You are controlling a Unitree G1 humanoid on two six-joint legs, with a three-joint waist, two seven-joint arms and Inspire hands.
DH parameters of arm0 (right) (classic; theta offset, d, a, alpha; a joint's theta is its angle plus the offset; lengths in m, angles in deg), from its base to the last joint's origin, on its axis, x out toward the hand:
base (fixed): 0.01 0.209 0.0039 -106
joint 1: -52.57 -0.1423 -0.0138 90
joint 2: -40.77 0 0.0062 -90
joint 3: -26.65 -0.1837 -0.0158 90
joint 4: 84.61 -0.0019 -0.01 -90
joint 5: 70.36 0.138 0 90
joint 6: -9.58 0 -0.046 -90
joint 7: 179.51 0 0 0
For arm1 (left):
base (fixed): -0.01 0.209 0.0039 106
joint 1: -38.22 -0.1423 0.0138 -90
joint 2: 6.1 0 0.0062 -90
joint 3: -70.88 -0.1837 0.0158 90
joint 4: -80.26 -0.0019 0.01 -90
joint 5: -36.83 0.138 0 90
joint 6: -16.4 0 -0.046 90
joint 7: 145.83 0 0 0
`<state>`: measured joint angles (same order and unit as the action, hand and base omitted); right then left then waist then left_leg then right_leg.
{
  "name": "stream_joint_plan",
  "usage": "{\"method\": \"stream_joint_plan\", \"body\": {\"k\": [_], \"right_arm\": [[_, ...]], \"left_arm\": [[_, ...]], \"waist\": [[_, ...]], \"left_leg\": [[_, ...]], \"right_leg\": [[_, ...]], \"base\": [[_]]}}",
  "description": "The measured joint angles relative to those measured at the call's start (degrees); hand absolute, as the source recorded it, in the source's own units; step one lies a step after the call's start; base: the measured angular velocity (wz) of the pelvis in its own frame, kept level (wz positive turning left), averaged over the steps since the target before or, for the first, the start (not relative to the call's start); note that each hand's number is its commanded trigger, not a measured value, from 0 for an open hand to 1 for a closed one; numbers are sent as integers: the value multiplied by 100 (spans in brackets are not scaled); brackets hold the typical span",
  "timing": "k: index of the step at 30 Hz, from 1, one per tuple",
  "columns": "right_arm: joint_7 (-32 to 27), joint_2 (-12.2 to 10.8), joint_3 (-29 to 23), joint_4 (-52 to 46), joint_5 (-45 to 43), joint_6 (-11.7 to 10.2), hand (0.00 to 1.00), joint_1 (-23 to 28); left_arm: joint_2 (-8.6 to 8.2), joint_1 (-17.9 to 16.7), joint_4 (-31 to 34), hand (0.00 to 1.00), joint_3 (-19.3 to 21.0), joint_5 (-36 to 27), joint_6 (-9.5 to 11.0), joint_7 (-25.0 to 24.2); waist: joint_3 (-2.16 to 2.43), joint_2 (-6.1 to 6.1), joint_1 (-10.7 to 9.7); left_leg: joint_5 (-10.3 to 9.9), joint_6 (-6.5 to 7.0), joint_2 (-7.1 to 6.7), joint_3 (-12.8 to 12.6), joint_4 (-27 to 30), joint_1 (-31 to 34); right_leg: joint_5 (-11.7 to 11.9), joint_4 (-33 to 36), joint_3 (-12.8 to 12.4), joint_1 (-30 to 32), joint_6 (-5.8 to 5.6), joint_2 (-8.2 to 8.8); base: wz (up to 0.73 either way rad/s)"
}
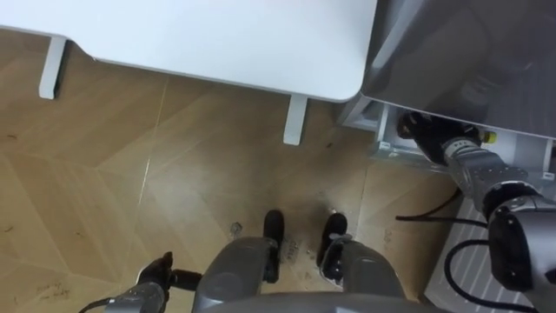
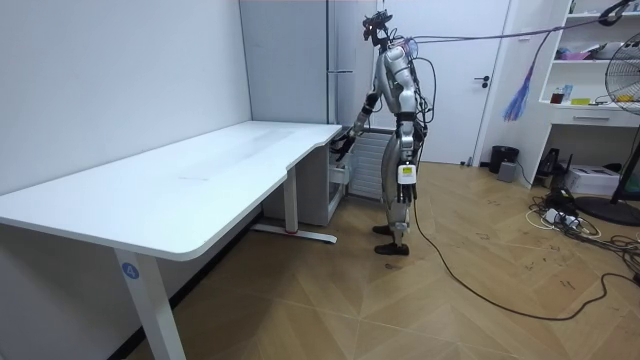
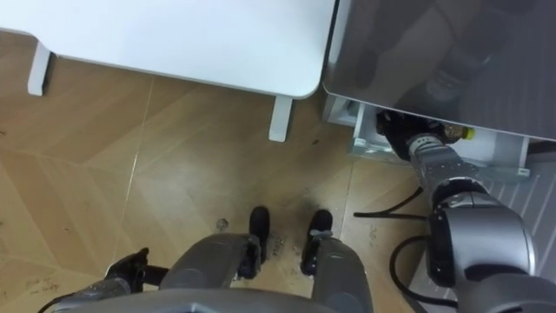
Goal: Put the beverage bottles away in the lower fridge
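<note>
I stand at the end of a white desk (image 1: pixel 217 35), facing a grey fridge (image 1: pixel 469 52). The fridge's lower compartment (image 1: pixel 387 148) is open, with its white drawer pulled out well above the floor. My right hand (image 1: pixel 424 128) reaches into that drawer, and its fingers are hidden inside. A small yellow-tipped object (image 1: pixel 489 137) lies just beside the wrist; I cannot tell what it is. In the room view the right hand (image 2: pixel 344 142) is stretched toward the fridge (image 2: pixel 300 60). My left hand (image 1: pixel 162 268) hangs by my side with relaxed fingers and holds nothing.
A desk leg (image 1: pixel 295 119) stands just left of the fridge opening, and another leg (image 1: pixel 50 68) is at the far left. Wooden floor (image 1: pixel 174 191) spreads in front of me. A white grille (image 1: pixel 465 261) stands upright beside the fridge at lower right.
</note>
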<state>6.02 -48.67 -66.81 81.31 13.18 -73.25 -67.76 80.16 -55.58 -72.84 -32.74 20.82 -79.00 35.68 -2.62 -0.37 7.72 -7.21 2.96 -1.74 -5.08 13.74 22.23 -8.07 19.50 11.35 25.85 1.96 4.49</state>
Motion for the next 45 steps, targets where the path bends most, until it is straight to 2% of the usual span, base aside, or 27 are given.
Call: {"method": "stream_joint_plan", "body": {"k": [4, 8, 13, 18, 19, 22, 26, 28, 30, 34, 36, 38, 39, 40, 42, 45], "right_arm": [[-2, 41, -5, 8, -92, -5, 0, 34], [14, 97, -60, 16, -161, -6, 0, 205], [65, 110, -94, 25, -482, -3, 0, 376], [192, 121, -276, 6, -499, 22, 0, 862], [192, 122, -279, -13, -505, 23, 0, 936], [194, 119, -294, -57, -645, 52, 0, 1230], [348, 66, -529, -66, -796, 46, 0, 1741], [389, 87, -666, -108, -839, 43, 0, 1887], [399, 201, -705, -303, -847, 14, 0, 2090], [421, 289, -805, -504, -877, -96, 0, 2226], [519, 314, -964, -486, -998, -94, 0, 2233], [570, 319, -1227, -461, -1156, -96, 0, 2300], [602, 322, -1380, -456, -1264, -101, 0, 2419], [612, 325, -1423, -457, -1296, -103, 0, 2491], [620, 326, -1489, -443, -1469, -102, 0, 2828], [619, 322, -1489, -406, -1525, -100, 0, 3101]], "left_arm": [[-1, -4, 1, 0, 74, 45, 18, -5], [-14, -10, 46, 0, 366, 53, 51, -5], [-17, -14, 50, 0, 575, 52, 123, -46], [-12, -93, 89, 0, 908, 281, 154, -43], [-7, -102, 88, 0, 924, 286, 161, -41], [-27, -186, 87, 0, 1099, 326, 174, -38], [-39, -284, 110, 0, 1446, 618, 178, -44], [-41, -376, 130, 0, 1537, 775, 188, -46], [-43, -538, 383, 0, 1563, 822, 177, -46], [-46, -662, 669, 0, 1563, 945, 171, -45], [-36, -697, 734, 0, 1594, 972, 171, -47], [-37, -788, 737, 0, 1704, 1036, 171, -47], [-36, -881, 737, 0, 1834, 1052, 171, -41], [-34, -926, 742, 0, 1912, 1052, 170, -31], [-32, -1077, 732, 0, 2178, 1053, 166, 50], [-36, -1177, 652, 0, 2324, 1112, 149, 68]], "waist": [[-12, 52, -1], [-4, 148, -48], [-3, 156, -135], [16, 139, -158], [27, 130, -169], [129, 97, -342], [244, -65, -522], [270, -138, -630], [297, -184, -779], [270, -242, -976], [261, -242, -1057], [240, -232, -1082], [254, -261, -1104], [265, -254, -1102], [253, -277, -1091], [245, -312, -1070]], "left_leg": [[0, 0, -1, 2, -5, -77], [0, 0, -2, 12, -28, -247], [-1, 0, -8, -24, -58, -449], [-2, 0, -9, -142, -252, -973], [-3, -1, -13, -140, -253, -1031], [-3, -1, -26, -97, -334, -1349], [-5, -3, -40, -106, -470, -1925], [-13, -11, -42, -100, -525, -2164], [-102, -66, -2, -102, -531, -2337], [-176, -77, 14, -129, -552, -2513], [-289, -53, 105, -107, -577, -2601], [-295, -54, 110, -104, -609, -2699], [-315, -60, 108, -102, -607, -2730], [-320, -63, 105, -102, -607, -2755], [-342, -73, 106, -101, -607, -2803], [-350, -76, 106, -100, -609, -2792]], "right_leg": [[-1, -15, 4, -80, -2, 0], [-18, -105, 94, -317, -26, 8], [-27, -190, 112, -554, -44, 7], [-40, -398, 44, -1064, -90, -69], [-42, -423, 50, -1133, -95, -66], [-33, -636, 72, -1535, -126, -79], [-45, -898, 37, -2175, -157, -114], [-52, -957, -9, -2389, -168, -130], [-57, -997, -37, -2555, -167, -176], [-63, -994, -105, -2698, -165, -248], [-67, -984, -142, -2722, -154, -325], [-65, -991, -192, -2772, -151, -343], [-70, -990, -193, -2801, -147, -352], [-72, -990, -191, -2811, -145, -356], [-72, -993, -183, -2901, -139, -369], [-76, -987, -192, -2893, -133, -370]], "base": [[1], [10], [2], [-3], [0], [3], [-4], [-14], [-11], [-7], [-10], [-11], [-11], [-5], [0], [-1]]}}
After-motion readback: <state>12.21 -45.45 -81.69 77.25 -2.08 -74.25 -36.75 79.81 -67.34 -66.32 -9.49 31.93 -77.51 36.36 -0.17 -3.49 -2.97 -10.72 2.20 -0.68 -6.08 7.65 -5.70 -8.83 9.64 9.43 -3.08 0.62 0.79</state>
